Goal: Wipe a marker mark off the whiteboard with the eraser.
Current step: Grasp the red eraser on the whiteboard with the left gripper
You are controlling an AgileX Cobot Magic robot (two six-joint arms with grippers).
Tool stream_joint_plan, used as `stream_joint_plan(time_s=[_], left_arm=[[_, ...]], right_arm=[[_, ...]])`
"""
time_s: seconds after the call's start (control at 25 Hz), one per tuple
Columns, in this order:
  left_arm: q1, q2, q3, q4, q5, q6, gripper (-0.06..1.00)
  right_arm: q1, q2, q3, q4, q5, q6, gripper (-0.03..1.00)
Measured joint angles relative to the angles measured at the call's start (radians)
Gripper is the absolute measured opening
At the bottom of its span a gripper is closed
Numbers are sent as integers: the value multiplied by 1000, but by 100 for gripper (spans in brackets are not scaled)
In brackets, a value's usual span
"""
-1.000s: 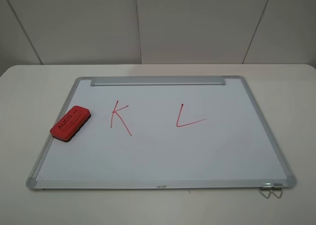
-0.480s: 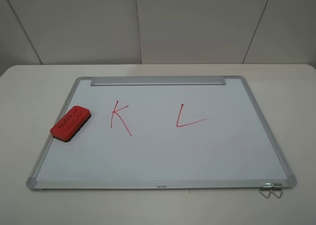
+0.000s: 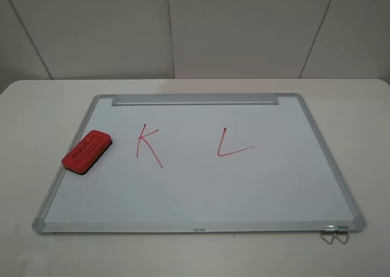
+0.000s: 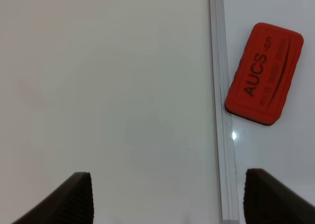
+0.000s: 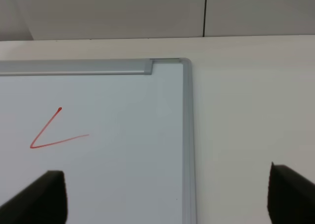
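A wide table (image 3: 36, 106) with a smooth, matt, cream-white top is carrying everything here. On it the whiteboard (image 3: 201, 192) is lying flat, a big rectangle with a glossy white face, a thin frame of brushed silver aluminium and rounded grey caps at the corners. A long, flat silver tray strip (image 3: 195, 100) is running along its far edge. The arms are not showing in the high view. In the left wrist view the left gripper (image 4: 167, 197) is hanging part open and holding nothing. Its two dark fingers (image 4: 81, 199) have fine ribs on the inner faces; one is over the bare table, the other over the board, with the frame between them. The right gripper (image 5: 165, 199) is also part open and empty, its blunt black fingers (image 5: 42, 199) standing on both sides of the board's right frame. The eraser (image 3: 87, 151) is resting on the board at the left edge, turned diagonally, with one corner reaching the frame; it is a red block with rounded corners, dark letters on top and a dark base. Just beside it, to the right, the marker mark (image 3: 148, 145) is showing as a thin red K, not touching the eraser. Farther right a red L-shaped mark (image 3: 233, 144) is drawn. Small bent wire clips (image 3: 334, 234) are sticking out at the near right corner.
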Motion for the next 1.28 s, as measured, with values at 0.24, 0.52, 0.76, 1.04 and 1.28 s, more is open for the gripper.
stream_joint_plan(time_s=[0.24,0.52,0.76,1.04,1.28], left_arm=[[-96,412,-120,31,-77,5,76],[-220,747,-253,37,-130,7,77],[-233,828,-261,24,-233,81,77],[-233,885,-261,-31,-270,235,77],[-233,928,-261,-101,-315,257,77]], right_arm=[[0,0,0,0,0,0,72],[0,0,0,0,0,0,72],[0,0,0,0,0,0,72],[0,0,0,0,0,0,72],[0,0,0,0,0,0,72]])
